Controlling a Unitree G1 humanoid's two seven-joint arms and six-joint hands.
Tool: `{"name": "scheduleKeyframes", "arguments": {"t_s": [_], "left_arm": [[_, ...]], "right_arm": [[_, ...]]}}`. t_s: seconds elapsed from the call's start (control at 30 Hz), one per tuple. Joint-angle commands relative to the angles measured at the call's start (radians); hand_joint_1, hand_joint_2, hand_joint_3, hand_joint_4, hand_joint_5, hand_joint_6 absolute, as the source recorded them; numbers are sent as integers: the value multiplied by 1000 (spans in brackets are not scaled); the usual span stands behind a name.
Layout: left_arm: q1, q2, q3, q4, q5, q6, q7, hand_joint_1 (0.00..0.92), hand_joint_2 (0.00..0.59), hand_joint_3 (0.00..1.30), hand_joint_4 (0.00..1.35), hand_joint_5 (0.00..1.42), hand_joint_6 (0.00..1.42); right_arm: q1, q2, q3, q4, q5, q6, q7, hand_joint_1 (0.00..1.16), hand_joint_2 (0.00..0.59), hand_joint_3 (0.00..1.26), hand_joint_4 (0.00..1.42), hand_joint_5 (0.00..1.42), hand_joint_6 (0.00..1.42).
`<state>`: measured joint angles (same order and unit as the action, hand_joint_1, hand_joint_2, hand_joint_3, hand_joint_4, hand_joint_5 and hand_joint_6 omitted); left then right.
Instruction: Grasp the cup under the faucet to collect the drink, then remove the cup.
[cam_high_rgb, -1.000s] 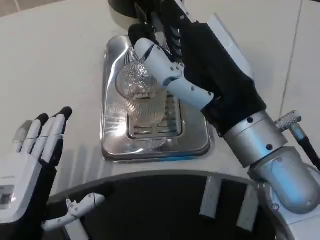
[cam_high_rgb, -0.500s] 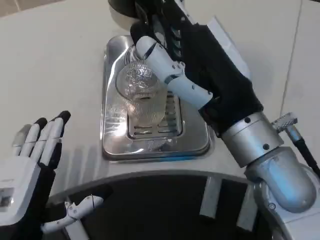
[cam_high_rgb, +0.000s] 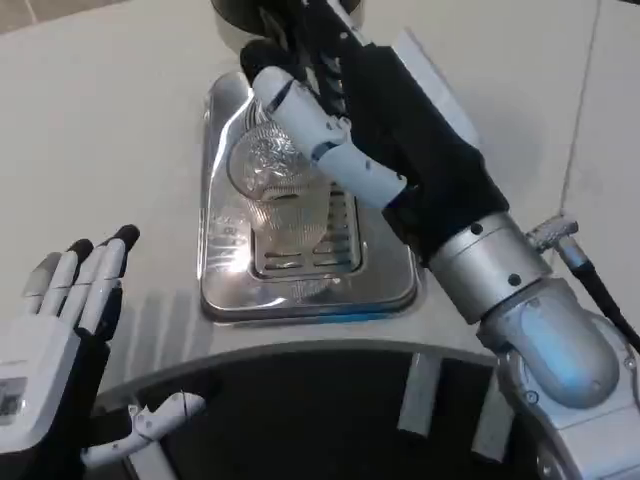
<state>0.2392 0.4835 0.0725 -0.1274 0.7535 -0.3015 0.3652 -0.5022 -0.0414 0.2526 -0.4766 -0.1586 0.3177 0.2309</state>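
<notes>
A clear ribbed glass cup (cam_high_rgb: 277, 190) stands over the silver drip tray (cam_high_rgb: 225, 290) at the foot of the dark drink machine (cam_high_rgb: 250, 15) at the top of the head view. My right hand (cam_high_rgb: 340, 130) reaches above and past the cup from the right, open and not holding it. The faucet itself is hidden behind the hand. My left hand (cam_high_rgb: 65, 330) hovers low at the left, fingers straight and apart, holding nothing.
The drip tray has a slotted grille (cam_high_rgb: 300, 255) under the cup. A dark curved edge of my own body (cam_high_rgb: 320, 410) spans the bottom. White tabletop (cam_high_rgb: 110, 130) lies to the left of the tray.
My right hand has shifted slightly left; the cup has stayed in place on the tray. My left hand has sunk a little lower in the picture.
</notes>
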Motion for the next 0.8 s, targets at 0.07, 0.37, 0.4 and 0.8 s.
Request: {"name": "scheduleKeyframes", "arguments": {"t_s": [0.07, 0.37, 0.4, 0.8], "left_arm": [[6, -5, 1, 16, -6, -8, 15, 205, 125, 0, 0, 0, 0], [8, -12, -2, 19, 2, 1, 18, 1, 65, 0, 0, 0, 0], [8, -13, -2, 21, 2, 2, 18, 0, 66, 0, 0, 0, 0], [-10, -26, -4, 38, -2, 36, 9, 0, 50, 0, 0, 0, 2]], "right_arm": [[-43, -43, 62, -40, -42, 52, 51, 150, 461, 0, 0, 0, 0], [-126, -160, 267, -169, -345, 325, 171, 0, 431, 0, 0, 0, 0], [-133, -172, 290, -181, -384, 348, 192, 0, 432, 0, 0, 0, 0], [-69, -203, 388, -299, -738, 426, 392, 0, 482, 0, 0, 0, 0]]}}
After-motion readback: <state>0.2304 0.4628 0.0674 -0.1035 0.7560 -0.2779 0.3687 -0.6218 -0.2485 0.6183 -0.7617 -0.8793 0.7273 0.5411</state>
